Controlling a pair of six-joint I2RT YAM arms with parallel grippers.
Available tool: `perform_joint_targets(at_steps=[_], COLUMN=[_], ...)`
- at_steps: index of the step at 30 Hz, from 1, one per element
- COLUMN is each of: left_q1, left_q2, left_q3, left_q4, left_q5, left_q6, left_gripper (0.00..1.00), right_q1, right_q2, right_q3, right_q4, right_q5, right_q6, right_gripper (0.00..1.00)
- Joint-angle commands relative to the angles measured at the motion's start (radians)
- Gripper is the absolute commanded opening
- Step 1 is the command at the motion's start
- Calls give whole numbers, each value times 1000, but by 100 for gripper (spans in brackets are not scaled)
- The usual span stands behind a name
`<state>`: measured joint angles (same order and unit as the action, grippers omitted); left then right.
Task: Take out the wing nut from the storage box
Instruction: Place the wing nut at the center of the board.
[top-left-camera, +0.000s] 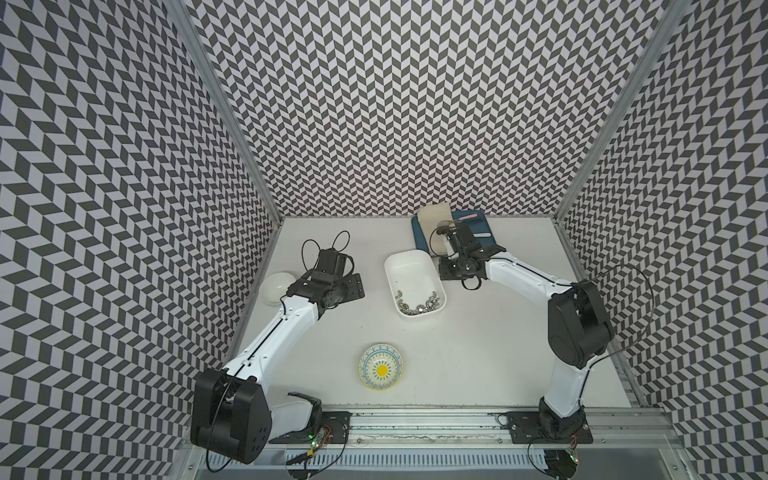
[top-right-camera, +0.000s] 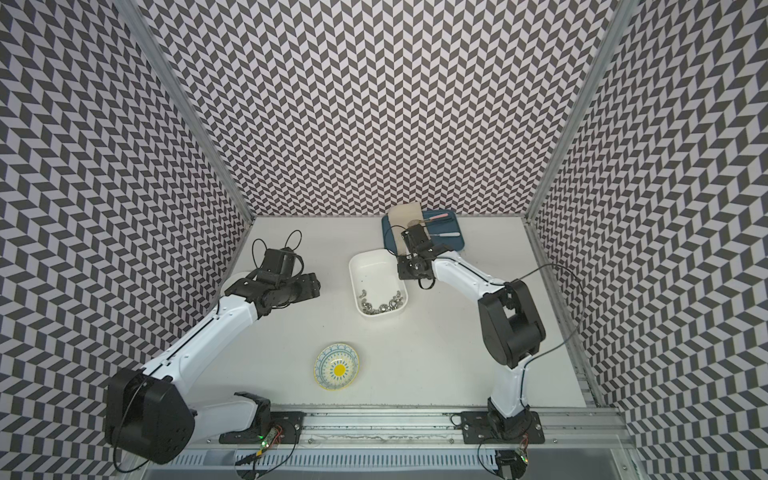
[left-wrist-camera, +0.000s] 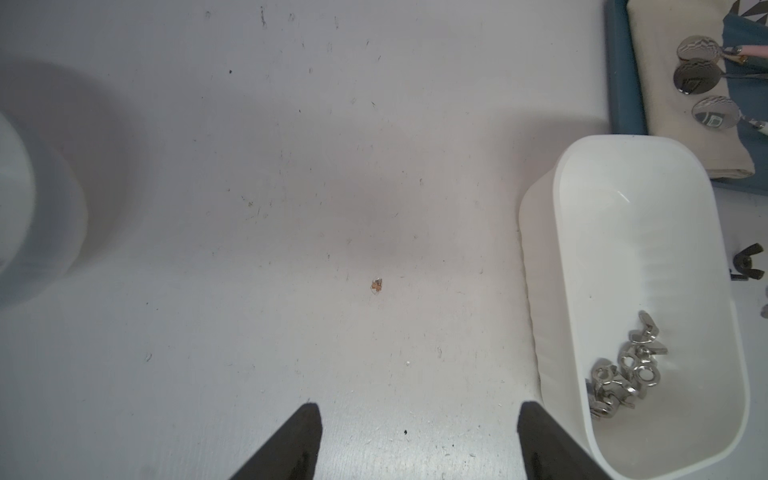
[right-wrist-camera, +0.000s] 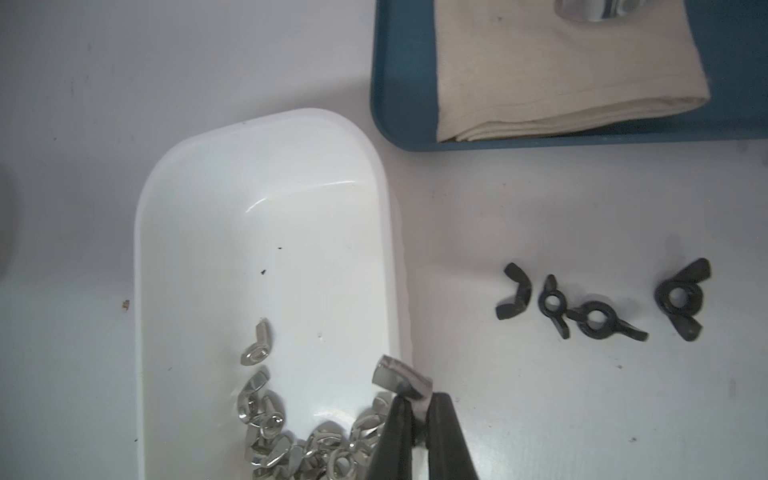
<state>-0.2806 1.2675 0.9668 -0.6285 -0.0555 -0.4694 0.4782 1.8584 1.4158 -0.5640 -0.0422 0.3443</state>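
Observation:
The white storage box (top-left-camera: 409, 272) (right-wrist-camera: 257, 199) stands mid-table, with several silver wing nuts (right-wrist-camera: 299, 440) (top-left-camera: 417, 306) piled at its near end. My right gripper (right-wrist-camera: 417, 401) is shut on one silver wing nut (right-wrist-camera: 401, 380), which is lifted over the box's right rim. In both top views that arm's wrist (top-left-camera: 459, 266) hovers by the box's far right corner and hides the fingertips. Several black wing nuts (right-wrist-camera: 598, 320) lie in a row on the table to the right of the box. My left gripper (left-wrist-camera: 419, 409) is open and empty over bare table, left of the box (left-wrist-camera: 623, 232).
A blue tray (right-wrist-camera: 399, 83) at the back holds a folded beige cloth (right-wrist-camera: 561, 70) and spoons (left-wrist-camera: 698, 79). A patterned bowl (top-left-camera: 381, 366) sits near the front. A plain white round bowl (top-left-camera: 276, 286) stands at the left, beside my left arm (top-left-camera: 291, 320).

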Motion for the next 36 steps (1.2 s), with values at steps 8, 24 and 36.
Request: perform_joint_targets(at_steps=[8,24,36], left_q1=[6,8,8], left_q2=[-3,-19,-7], left_q3=[19,26,48], left_q4=[21,-1,-6], left_q5=[1,-22,-22], left_q6=[-6,10,13], left_gripper=[78,78,79], right_q1=[-44,-55,-64], right_q2=[30,132,155], right_q3=[-89,-81,-73], right_q4=[96,104,92], right_q5=[-19,-6,-3], right_q6=[-2,-6,-2], right_gripper=[6,6,16])
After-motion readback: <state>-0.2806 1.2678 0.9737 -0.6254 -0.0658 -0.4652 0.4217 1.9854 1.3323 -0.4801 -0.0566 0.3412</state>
